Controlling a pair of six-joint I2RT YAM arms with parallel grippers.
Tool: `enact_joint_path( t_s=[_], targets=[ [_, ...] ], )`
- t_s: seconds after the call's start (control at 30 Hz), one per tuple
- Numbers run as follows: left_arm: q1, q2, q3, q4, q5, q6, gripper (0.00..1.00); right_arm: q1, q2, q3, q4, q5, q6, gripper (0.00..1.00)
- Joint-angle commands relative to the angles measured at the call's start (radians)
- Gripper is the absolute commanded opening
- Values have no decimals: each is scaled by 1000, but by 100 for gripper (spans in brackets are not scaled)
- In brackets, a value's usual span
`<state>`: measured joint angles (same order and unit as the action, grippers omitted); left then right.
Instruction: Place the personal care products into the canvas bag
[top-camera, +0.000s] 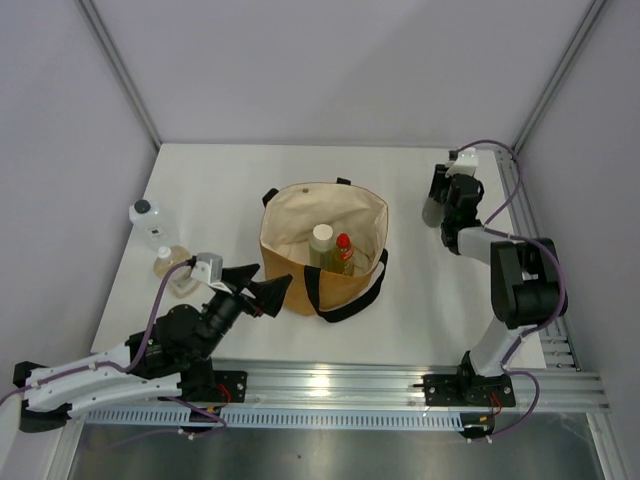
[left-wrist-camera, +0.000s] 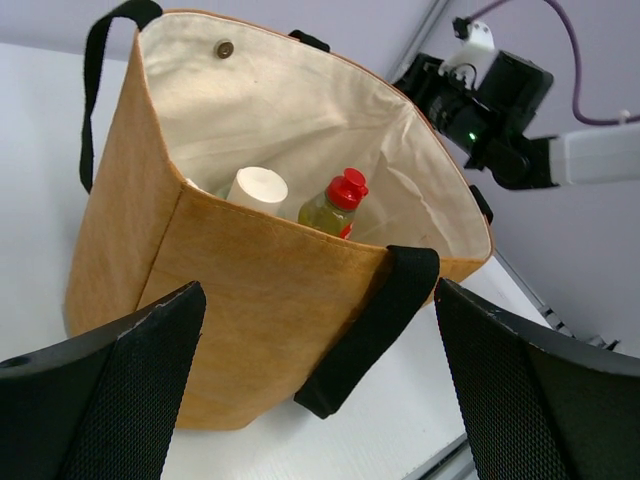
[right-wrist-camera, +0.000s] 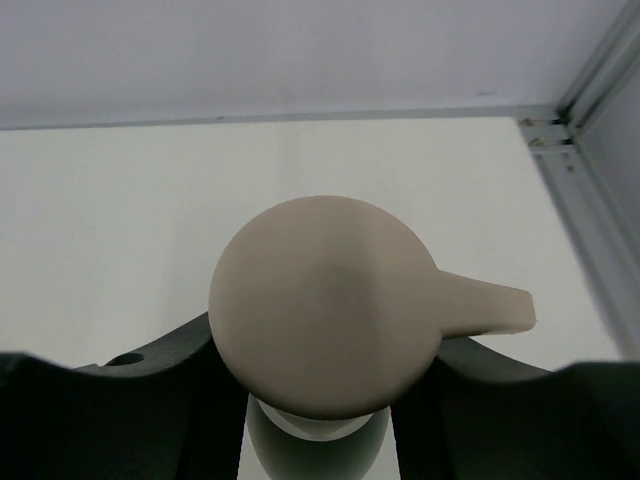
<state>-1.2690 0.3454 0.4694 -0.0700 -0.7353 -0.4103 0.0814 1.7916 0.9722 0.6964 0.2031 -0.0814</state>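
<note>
Right gripper (right-wrist-camera: 320, 405) is being seen closed on the grey-green bottle (right-wrist-camera: 325, 300): the black fingers (right-wrist-camera: 190, 400) are pressing against both sides just under its beige flip cap, whose spout is pointing to the right in the right wrist view. From above, this bottle is being held near the far right edge of the table (top-camera: 420, 300), well apart from the canvas bag (top-camera: 300, 285); whether its base is touching the surface cannot be told. The bag is standing upright at the middle of the table, mouth open and cream lining showing, one black strap hanging down its near side. Two items are being contained in it, side by side and upright: a pale-capped bottle (left-wrist-camera: 257, 190) and the yellow bottle (left-wrist-camera: 335, 205) with red cap. Left gripper (left-wrist-camera: 318, 300) is being held fully open, empty, just beside the bag's near-left wall and facing it. The clear square bottle (top-camera: 148, 225) with black cap and the amber bottle (top-camera: 170, 263) with white cap are being left standing near the table's left edge, close together, the amber one nearer the left arm.
</note>
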Motion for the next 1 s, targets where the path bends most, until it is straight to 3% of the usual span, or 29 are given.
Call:
enact_joint_path(
  t_s=[0.0, 0.2, 0.53, 0.63, 0.97],
  targets=[
    [2, -13, 3, 10, -59, 8, 99, 56, -135, -105, 115, -21, 161, 0],
    [2, -26, -12, 15, -113, 30, 99, 188, -264, -232, 144, 87, 176, 0],
    [2, -28, -18, 18, -133, 31, 99, 265, -472, -308, 144, 1, 164, 0],
    [2, -22, -15, 15, -138, 33, 99, 290, -564, -264, 69, 5, 138, 0],
    [2, -16, -15, 18, -139, 34, 99, 458, -791, 74, -434, 56, 42, 0]
  ],
)
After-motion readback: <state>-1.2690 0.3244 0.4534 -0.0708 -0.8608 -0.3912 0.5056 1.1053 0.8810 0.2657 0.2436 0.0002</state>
